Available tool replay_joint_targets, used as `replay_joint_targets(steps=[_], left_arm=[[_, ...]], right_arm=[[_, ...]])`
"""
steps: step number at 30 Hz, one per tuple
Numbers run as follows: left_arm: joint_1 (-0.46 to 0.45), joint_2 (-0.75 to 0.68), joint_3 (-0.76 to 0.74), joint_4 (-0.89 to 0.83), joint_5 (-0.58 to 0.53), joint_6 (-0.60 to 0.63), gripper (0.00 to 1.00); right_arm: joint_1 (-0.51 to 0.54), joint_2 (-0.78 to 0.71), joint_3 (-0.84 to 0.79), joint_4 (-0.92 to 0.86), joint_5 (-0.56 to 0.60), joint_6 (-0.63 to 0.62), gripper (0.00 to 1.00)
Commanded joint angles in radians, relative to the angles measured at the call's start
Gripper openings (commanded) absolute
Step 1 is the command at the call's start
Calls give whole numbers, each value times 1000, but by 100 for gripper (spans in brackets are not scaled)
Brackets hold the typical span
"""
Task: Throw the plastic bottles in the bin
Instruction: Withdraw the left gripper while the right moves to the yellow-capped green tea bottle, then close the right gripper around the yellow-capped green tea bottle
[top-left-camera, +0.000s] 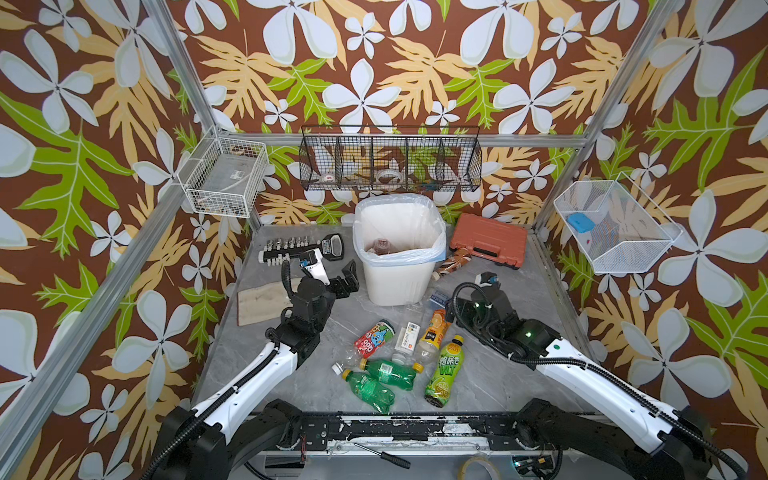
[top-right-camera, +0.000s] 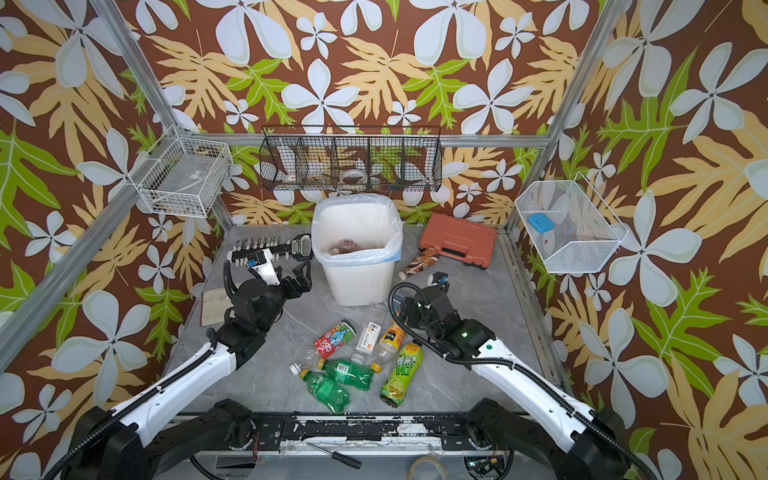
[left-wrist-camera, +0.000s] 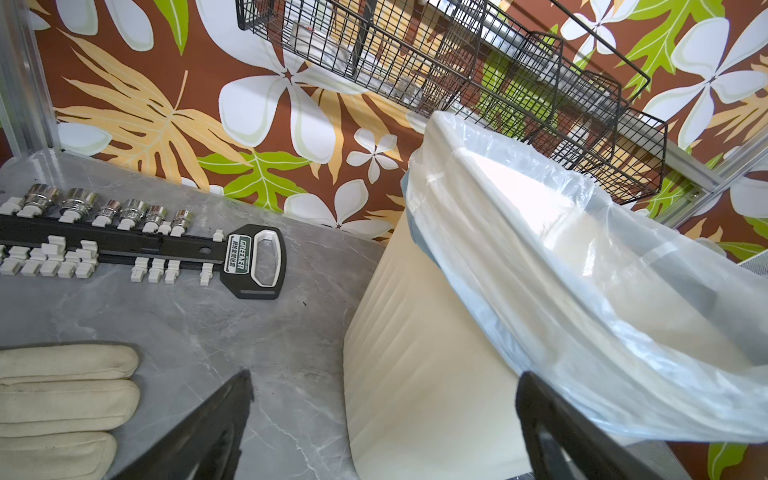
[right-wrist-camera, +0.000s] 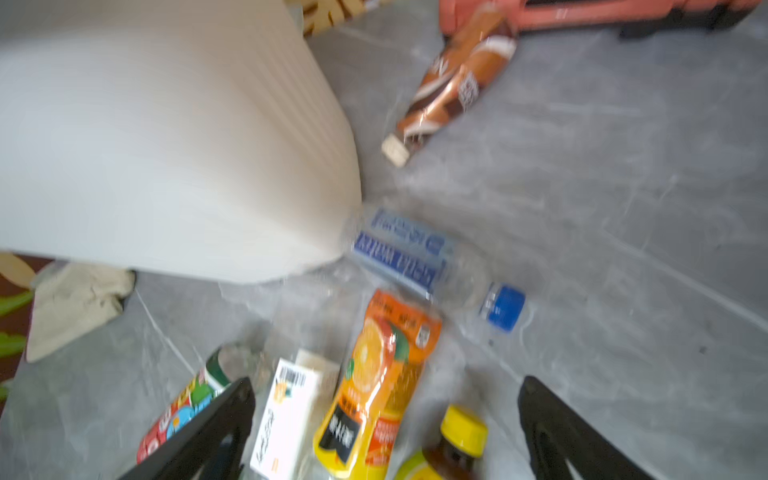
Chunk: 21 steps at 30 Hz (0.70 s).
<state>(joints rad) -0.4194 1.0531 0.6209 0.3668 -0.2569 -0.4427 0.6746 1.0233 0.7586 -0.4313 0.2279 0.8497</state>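
Left gripper (left-wrist-camera: 385, 376): jaws spread wide, nothing held. It hangs just beside the bin (left-wrist-camera: 415, 332), on the bin's left side in both top views. One finger (left-wrist-camera: 552, 424) sits in front of the liner bag (left-wrist-camera: 582, 270); cannot tell if it touches. Near it on the table lie a socket rail (left-wrist-camera: 124, 245) and a beige glove (left-wrist-camera: 62, 390).

Right gripper (right-wrist-camera: 386, 380): jaws also wide apart, empty, above the bottle pile in front of the bin. Right wrist view is blurred. Between the fingers, lower down on the table, lie the orange juice bottle (right-wrist-camera: 382, 374) and the white-label bottle (right-wrist-camera: 286, 415). The red-label bottle (right-wrist-camera: 178, 419) is beside one finger, and the yellow-capped green tea bottle (right-wrist-camera: 457, 440) is close by. The blue-capped water bottle (right-wrist-camera: 419, 257) lies with its base against the bin's foot.

Further out, two green bottles (top-left-camera: 390, 372) (top-left-camera: 370, 388) lie side by side at the near edge of the pile. The brown-label bottle (top-left-camera: 453, 262) lies between the bin and the red-brown tool case (top-left-camera: 490, 239). At least one bottle (top-left-camera: 380, 245) is already inside the bin. All the rest lie on their sides on the grey table (top-left-camera: 478, 395). The bin stands upright at the back centre, under the black wire basket (top-left-camera: 390, 162).
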Motion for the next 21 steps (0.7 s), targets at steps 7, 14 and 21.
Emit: replay_joint_targets(steps=[7,14,21], left_arm=[[2,-5,-13,40,-8,27,100],[2,-33,-23,3,-21,38,100],[2,-67,-37,-21,-43,43,100]], right_arm=[[223,-11,-117,-163,10,325,96],[232,41,-146,-123,-35,318,95],[232,107,-175,-64,-57,304,91]])
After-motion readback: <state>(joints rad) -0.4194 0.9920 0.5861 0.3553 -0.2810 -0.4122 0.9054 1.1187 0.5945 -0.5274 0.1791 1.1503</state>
